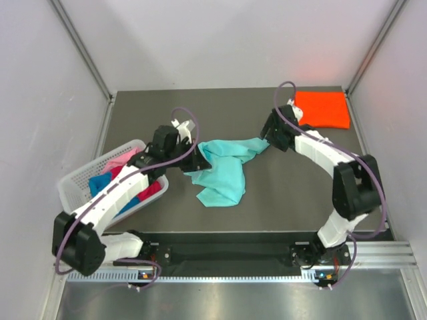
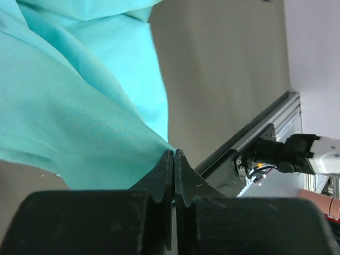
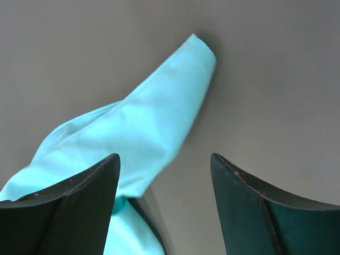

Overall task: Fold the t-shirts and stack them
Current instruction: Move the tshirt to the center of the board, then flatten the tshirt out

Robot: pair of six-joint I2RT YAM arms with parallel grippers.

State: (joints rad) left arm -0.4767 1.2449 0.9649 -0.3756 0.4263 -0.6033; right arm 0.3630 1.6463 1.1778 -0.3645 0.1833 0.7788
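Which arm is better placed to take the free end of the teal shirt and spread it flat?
Right. The right end effector hangs open over the loose end of the teal shirt. The left end effector is shut on the opposite edge, so it is likely needed as the anchor.

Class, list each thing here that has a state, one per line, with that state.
teal t-shirt: unfolded, crumpled
orange t-shirt: folded flat
pink, blue and red t-shirts: bunched, unfolded, in the white basket
left gripper: shut on teal t-shirt
right gripper: open, above the teal t-shirt's end
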